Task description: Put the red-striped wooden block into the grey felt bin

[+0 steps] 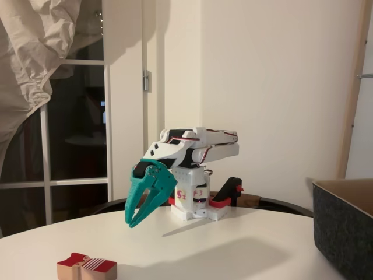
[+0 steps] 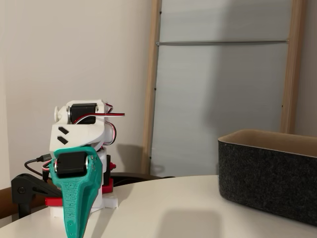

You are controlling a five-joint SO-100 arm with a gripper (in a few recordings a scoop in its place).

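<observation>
Block (image 1: 87, 268) lies flat on table (image 1: 233, 245) at near left edge of a fixed view, striped side up, free to be pinched from above. Gripper (image 1: 137, 219) hangs folded near base, tips down, well apart from block, fingers close together, pinching nothing. Bin (image 2: 270, 171) waits at right, open top up, ready for drop

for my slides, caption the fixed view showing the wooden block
Teal end effector hangs above the white table, apart from the red-striped block; grey felt bin at right.
</observation>
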